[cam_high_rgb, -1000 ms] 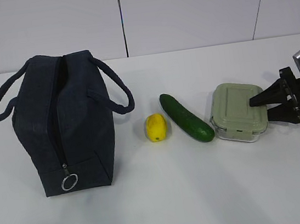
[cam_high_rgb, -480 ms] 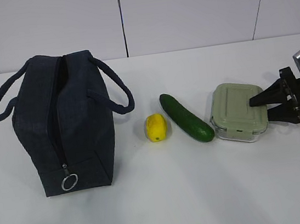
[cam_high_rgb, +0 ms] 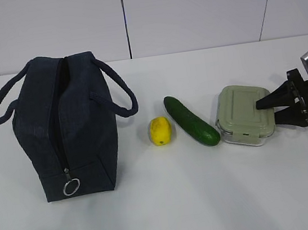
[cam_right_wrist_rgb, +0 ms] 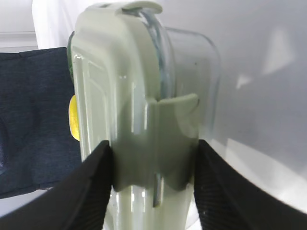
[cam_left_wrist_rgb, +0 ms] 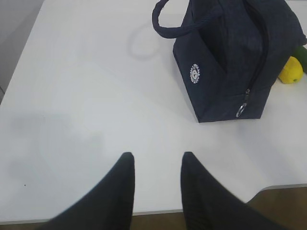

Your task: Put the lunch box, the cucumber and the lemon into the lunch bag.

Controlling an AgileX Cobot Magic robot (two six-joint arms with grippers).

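The lunch bag point(cam_high_rgb: 65, 129) stands upright at the left of the white table point(cam_high_rgb: 166, 210), its two loop handles drooping to either side. Its zipper runs up the near end and over the top, with a silver ring pull point(cam_high_rgb: 71, 186) hanging low at the near end; the top part of the zipper gapes a little. On the bag's side, seen from the left wrist view, sits a small round white emblem point(cam_left_wrist_rgb: 194, 74); its writing is too small to read.

Just right of the bag lies the lemon point(cam_high_rgb: 160, 130), and beside it the cucumber point(cam_high_rgb: 191, 120), lying at a slant with its near end pointing right. Neither touches the other. Right of the cucumber's near tip sits the lunch box point(cam_high_rgb: 243, 114), sage lid on, clear walls below.

The table is plain and white, backed by a pale panelled wall point(cam_high_rgb: 196, 7) with dark seams.

The left tool point(cam_left_wrist_rgb: 156, 165) hovers over bare table near its front edge, well apart from the bag, its two dark fingers spread with nothing between them. The right tool point(cam_high_rgb: 268, 110) reaches in level from the right edge, one finger above the lid and one lower at the box's side. In the right wrist view its fingers point(cam_right_wrist_rgb: 93, 187) close on one edge of the box, pinching it across the lid clip.
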